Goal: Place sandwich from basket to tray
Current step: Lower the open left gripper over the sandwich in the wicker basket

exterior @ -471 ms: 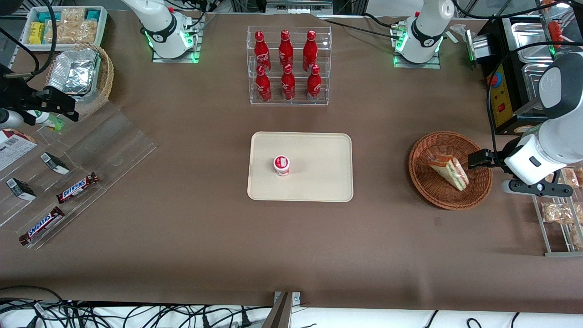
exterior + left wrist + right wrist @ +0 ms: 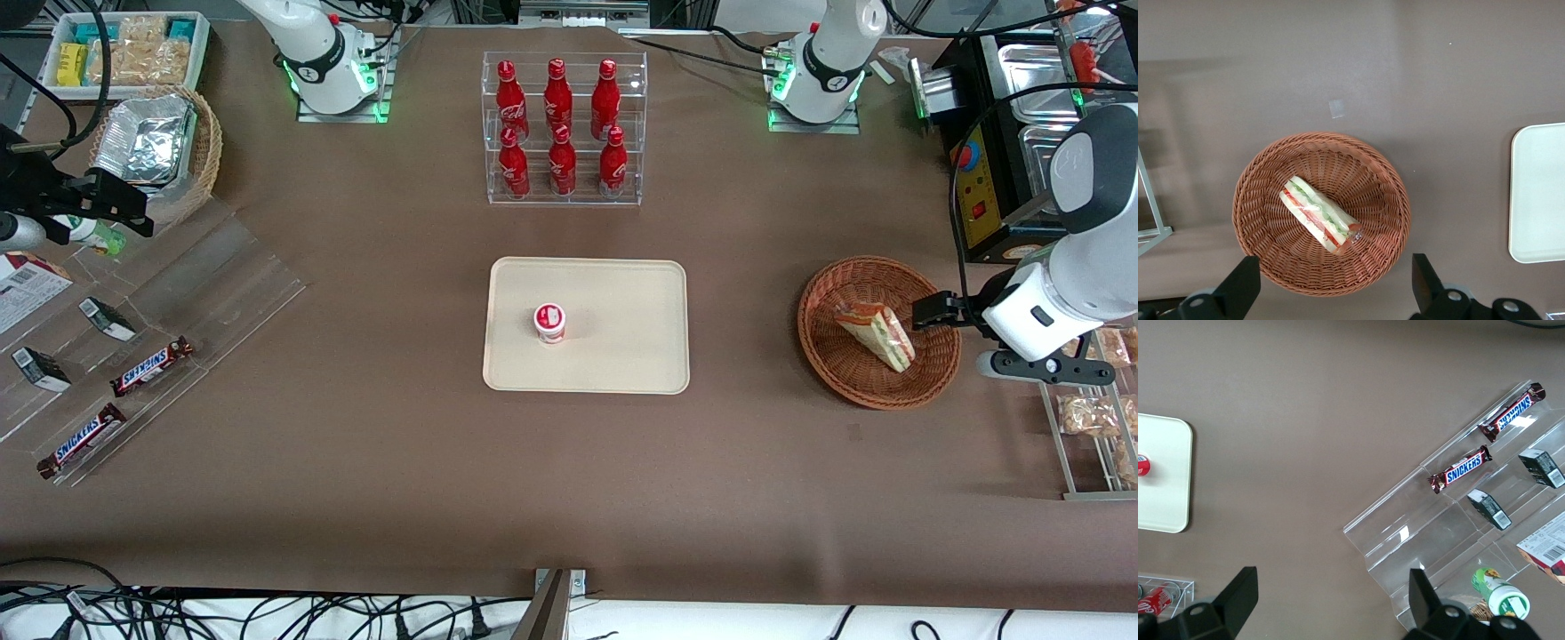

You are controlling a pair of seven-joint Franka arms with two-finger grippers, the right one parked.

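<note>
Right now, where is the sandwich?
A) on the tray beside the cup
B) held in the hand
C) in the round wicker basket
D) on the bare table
C: the sandwich lies in the basket, with the open hand above the basket's rim, holding nothing.

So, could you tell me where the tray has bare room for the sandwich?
The tray is bare except for the red-and-white cup; the widest patch lies between the cup and the rim facing the basket. The open gripper hangs over the basket rim beside the sandwich.
</note>
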